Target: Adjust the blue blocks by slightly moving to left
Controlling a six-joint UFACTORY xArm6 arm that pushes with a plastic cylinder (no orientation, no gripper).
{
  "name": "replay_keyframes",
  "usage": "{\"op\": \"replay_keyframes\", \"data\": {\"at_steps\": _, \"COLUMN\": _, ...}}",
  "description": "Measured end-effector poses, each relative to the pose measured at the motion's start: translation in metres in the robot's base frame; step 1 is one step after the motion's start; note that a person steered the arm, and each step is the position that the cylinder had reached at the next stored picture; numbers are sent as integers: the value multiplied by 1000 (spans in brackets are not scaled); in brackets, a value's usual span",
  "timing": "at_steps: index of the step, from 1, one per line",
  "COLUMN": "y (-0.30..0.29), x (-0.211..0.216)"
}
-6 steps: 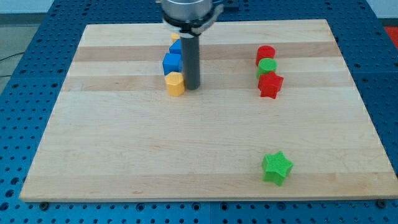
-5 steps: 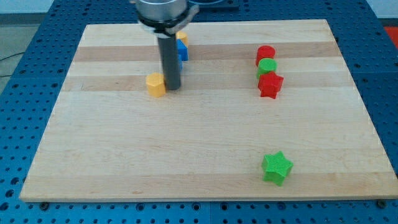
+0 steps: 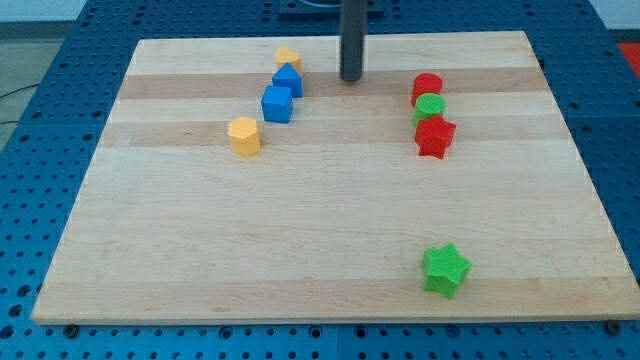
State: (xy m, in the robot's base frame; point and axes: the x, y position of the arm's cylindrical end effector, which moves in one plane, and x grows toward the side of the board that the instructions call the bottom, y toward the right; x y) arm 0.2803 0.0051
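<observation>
Blocks lie scattered over the wooden tabletop (image 3: 330,250), and my tip (image 3: 351,79) rests near the view's top, a little right of centre. I carry no claw, only a straight dark rod, so nothing is gripped; the tip touches no block.

To the view's left of my tip stand the two blue blocks. The blue cube (image 3: 277,103) sits lower and further left; the other blue block (image 3: 288,79), whose shape I cannot quite make out, sits just above and to the right of it, the two touching or nearly so. A small yellow block (image 3: 289,58) sits right behind that upper blue one, towards the view's top. The three run in a slanted line. My tip is about level with the upper blue block, with bare wood between us.

Further down and left, apart from the line, is a yellow hexagonal block (image 3: 243,135).

On the view's right, a column of three stands close together: a red cylinder (image 3: 427,87) at the top, a green cylinder (image 3: 430,106) below it, and a red star-like block (image 3: 435,136) lowest. A green star block (image 3: 444,270) lies alone near the view's bottom right.
</observation>
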Motion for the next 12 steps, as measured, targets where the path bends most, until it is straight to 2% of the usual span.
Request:
{"op": "replay_keyframes", "data": {"at_steps": 2, "y": -58, "x": 7}}
{"op": "replay_keyframes", "data": {"at_steps": 3, "y": -70, "x": 7}}
{"op": "replay_keyframes", "data": {"at_steps": 4, "y": 4, "x": 11}}
{"op": "replay_keyframes", "data": {"at_steps": 5, "y": 32, "x": -9}}
{"op": "replay_keyframes", "data": {"at_steps": 7, "y": -10, "x": 92}}
{"op": "replay_keyframes", "data": {"at_steps": 8, "y": -12, "x": 69}}
{"op": "replay_keyframes", "data": {"at_steps": 9, "y": -20, "x": 19}}
{"op": "replay_keyframes", "data": {"at_steps": 10, "y": -57, "x": 17}}
{"op": "replay_keyframes", "data": {"at_steps": 11, "y": -66, "x": 43}}
{"op": "replay_keyframes", "data": {"at_steps": 12, "y": -68, "x": 49}}
